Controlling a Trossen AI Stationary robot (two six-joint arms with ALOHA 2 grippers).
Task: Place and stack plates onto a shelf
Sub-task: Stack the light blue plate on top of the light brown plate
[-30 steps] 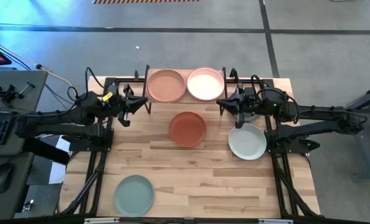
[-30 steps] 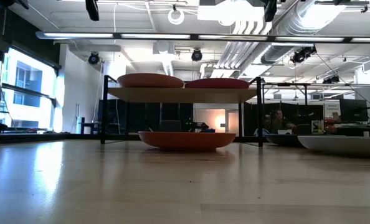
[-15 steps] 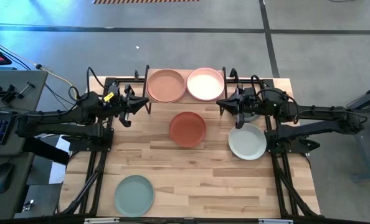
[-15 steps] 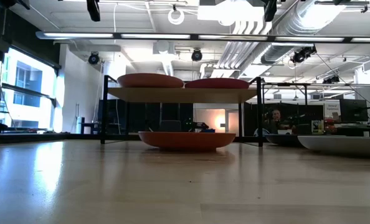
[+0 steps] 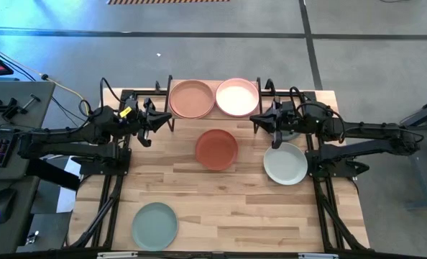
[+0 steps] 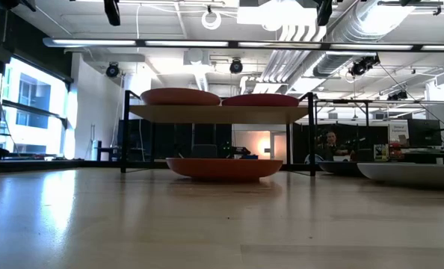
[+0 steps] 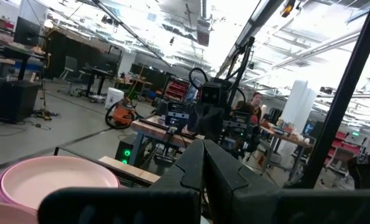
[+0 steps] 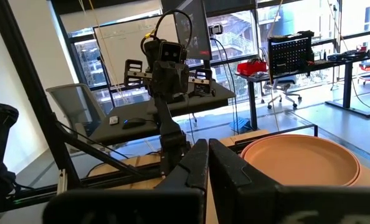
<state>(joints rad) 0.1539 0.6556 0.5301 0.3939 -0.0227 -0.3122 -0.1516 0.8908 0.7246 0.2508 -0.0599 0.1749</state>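
Clenched fingers with nothing between them are showing on both arms: the left gripper is hovering at the shelf's nine o'clock end and the right gripper at its three o'clock end. On the shelf, the peach plate and light pink plate are sitting side by side. On the wooden tabletop, the terracotta plate is lying at the shelf's six o'clock, the pale grey-white plate at four o'clock, and the sage green plate far off at seven o'clock.

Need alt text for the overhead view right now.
Two round matte plates, peach and light pink, sit side by side on the small shelf. Terracotta, pale grey-white and sage green plates lie on the wooden table.
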